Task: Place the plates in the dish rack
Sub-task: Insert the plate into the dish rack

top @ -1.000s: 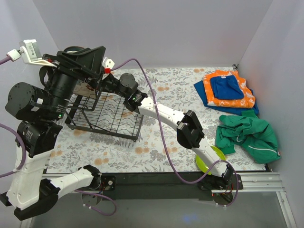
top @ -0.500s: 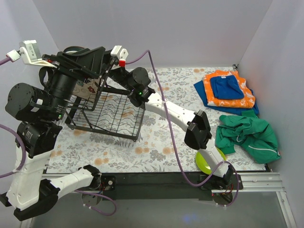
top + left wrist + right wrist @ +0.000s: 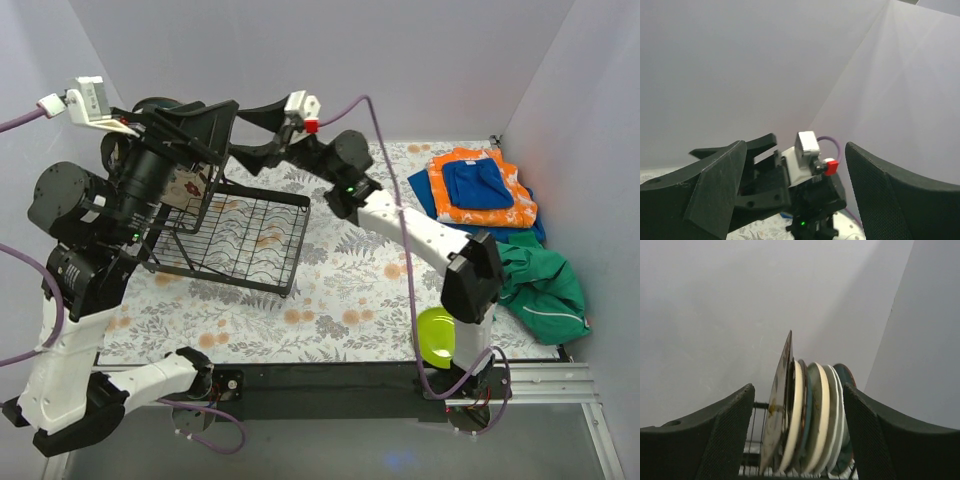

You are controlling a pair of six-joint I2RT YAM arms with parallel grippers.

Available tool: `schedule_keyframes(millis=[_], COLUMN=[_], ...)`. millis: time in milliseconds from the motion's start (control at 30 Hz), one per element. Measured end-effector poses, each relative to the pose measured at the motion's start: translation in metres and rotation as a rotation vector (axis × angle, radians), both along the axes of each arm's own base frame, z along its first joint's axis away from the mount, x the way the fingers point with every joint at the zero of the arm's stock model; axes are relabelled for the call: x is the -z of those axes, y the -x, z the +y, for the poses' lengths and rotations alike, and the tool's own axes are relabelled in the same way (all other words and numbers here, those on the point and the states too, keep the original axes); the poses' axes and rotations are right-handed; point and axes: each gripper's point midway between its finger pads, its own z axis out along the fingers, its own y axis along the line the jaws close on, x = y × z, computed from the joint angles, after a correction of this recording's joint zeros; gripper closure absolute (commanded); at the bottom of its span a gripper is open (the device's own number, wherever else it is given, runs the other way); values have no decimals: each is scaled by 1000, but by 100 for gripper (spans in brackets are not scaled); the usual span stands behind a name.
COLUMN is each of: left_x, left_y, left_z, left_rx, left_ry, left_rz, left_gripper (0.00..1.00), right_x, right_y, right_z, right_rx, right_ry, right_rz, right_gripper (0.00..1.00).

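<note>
Right wrist view shows me a row of ceramic plates (image 3: 812, 415) standing on edge, packed together in the black wire dish rack (image 3: 250, 238), the leftmost one leaning toward the others at its top. The right gripper (image 3: 797, 390) has its jaws spread wide, empty and clear of the plates. On the top external view the smaller lime green plate (image 3: 436, 335) lies on the floral table cover (image 3: 330, 290) by the right arm's base, well apart from the rack. The left gripper (image 3: 795, 147) is raised with its jaws likewise wide apart and empty.
</note>
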Motion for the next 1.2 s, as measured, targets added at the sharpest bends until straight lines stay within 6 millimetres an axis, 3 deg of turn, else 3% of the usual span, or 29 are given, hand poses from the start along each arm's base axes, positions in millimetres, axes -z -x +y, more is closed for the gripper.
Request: schedule_keyframes(millis=[100,233,333,467,600,667,833,933,1067,1200], left_x=[8,28,48,90,138,165,268,315,343,353], left_y=[-7,-18,-26,-35,-40,-41,-38,-29,-12,3], left_z=[-12,-33,-53,-82,-114,-130,-169,-186,-199,-207], left_rx=[29,92,155,267,403,478,658,723,787,823], left_ry=[-30,-83,-123,-171,-206,-216,-256,-290,-317,-330], left_rz=[20,78,133,241,378,454,720,847,922,940], left_gripper=[19,18,17,17,17,17,17,17,17,17], right_x=[8,41,89,163,228,255,321,364,399,415], right_y=[-9,-23,-34,-57,-56,-49,-20,18,74,106], right_z=[-44,-111,-162,-222,-277,-307,-376,-408,-430,-444], right_rx=[-24,-71,-82,-8,37,41,-5,-54,-176,-259], right_ry=[68,228,386,609,790,867,1039,1172,1323,1430], right_rz=[-22,1,83,245,410,502,724,826,888,862], right_gripper=[17,16,13,9,11,15,19,19,19,25])
